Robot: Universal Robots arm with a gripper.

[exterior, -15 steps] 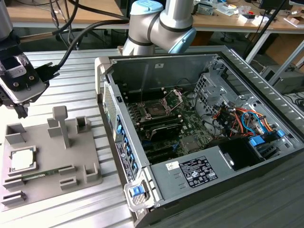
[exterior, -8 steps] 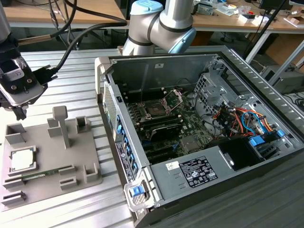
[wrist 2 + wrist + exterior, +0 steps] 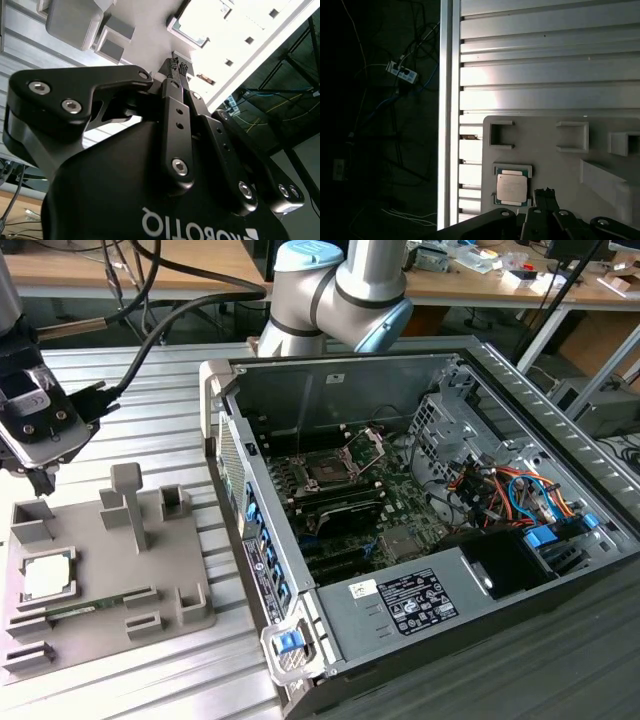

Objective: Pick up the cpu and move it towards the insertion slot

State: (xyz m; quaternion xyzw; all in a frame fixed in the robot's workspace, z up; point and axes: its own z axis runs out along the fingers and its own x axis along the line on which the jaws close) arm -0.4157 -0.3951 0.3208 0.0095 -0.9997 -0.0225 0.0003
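The cpu (image 3: 48, 578), a pale square chip, lies flat in a pocket on the grey fixture plate (image 3: 165, 575) at the exterior view's left. In the first wrist view the cpu (image 3: 512, 188) sits just beside my fingertips. My gripper (image 3: 42, 483) hangs above the plate's far left corner, apart from the chip. Both wrist views show the black fingers (image 3: 175, 105) drawn together at the tips, so the gripper (image 3: 177, 64) (image 3: 546, 191) is shut and holds nothing. The insertion slot (image 3: 325, 472) is the dark square socket inside the open computer case, its silver bracket raised.
A green memory stick (image 3: 90, 608) lies in the plate below the cpu. Grey upright posts (image 3: 128, 502) rise from the plate. The open case wall (image 3: 240, 490) stands between plate and socket. Cables (image 3: 500, 490) and a drive cage fill the case's right side. The table edge (image 3: 447, 115) borders dark floor.
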